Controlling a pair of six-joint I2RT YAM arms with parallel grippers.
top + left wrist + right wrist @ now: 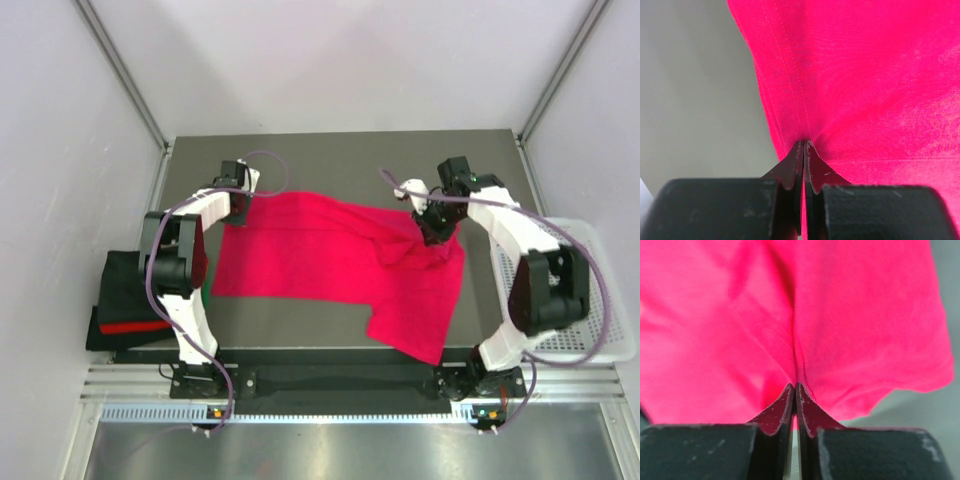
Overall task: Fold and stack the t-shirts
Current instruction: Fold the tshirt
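magenta-red t-shirt (pixel 320 262) is lying spread across the middle of the dark grey table (pixel 340 160), mostly flat, with its length running left to right. the cloth is bunching into a raised ridge toward the far right, and its lower right portion is reaching toward the near edge. left gripper (pixel 803 146) is sitting at the shirt's far left corner. the left wrist view is showing its jaws pressed together on a stitched hem, so it is gripping the shirt's edge, with bare table showing to the left of the cloth. right gripper (pixel 795 387) is standing over the far right part of the shirt. the right wrist view is showing its jaws closed on a pinched fold of the same cloth, with creases radiating from the pinch. pile of folded shirts (pixel 125 300) is resting at the left side, beside the left arm (pixel 180 270) and partly hidden by it, black on top with a red band showing along its near side. whether it is touching the spread shirt cannot be told, as the arm is covering the gap. white mesh basket (pixel 600 300) is sitting at the right side, behind the right arm (pixel 530 270), apart from the shirt.
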